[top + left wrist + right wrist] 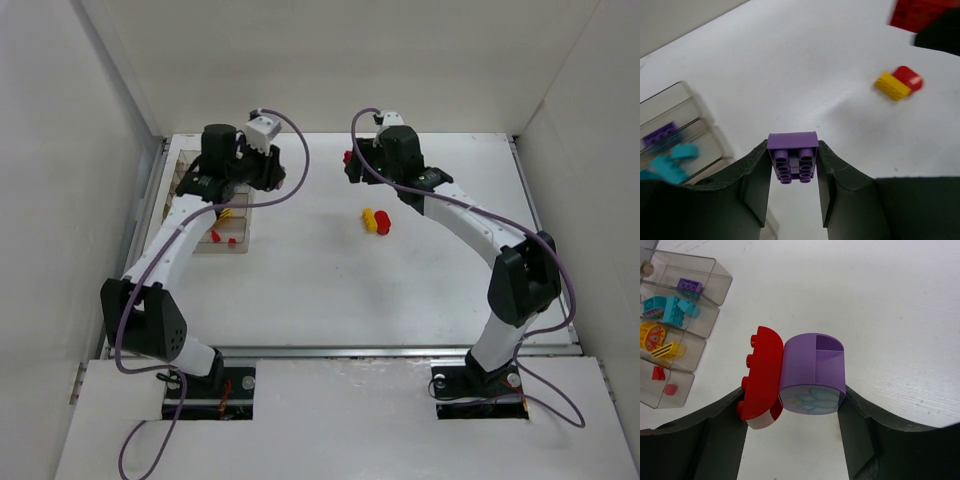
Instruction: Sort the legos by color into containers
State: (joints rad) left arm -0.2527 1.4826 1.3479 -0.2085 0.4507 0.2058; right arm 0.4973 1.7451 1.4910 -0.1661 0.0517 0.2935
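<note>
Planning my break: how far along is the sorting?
Done: bricks sit in the tray, one colour per compartment. In hand: left end effector grips a purple brick, right end effector a joined red-purple pair. Left: those, plus a yellow-red pair on the table.

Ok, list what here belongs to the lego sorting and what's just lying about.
Job:
purple brick in left gripper
red-and-purple cluster in right gripper
yellow-and-red pair on the table
divided tray with sorted bricks

Not the job:
purple cables
white walls
</note>
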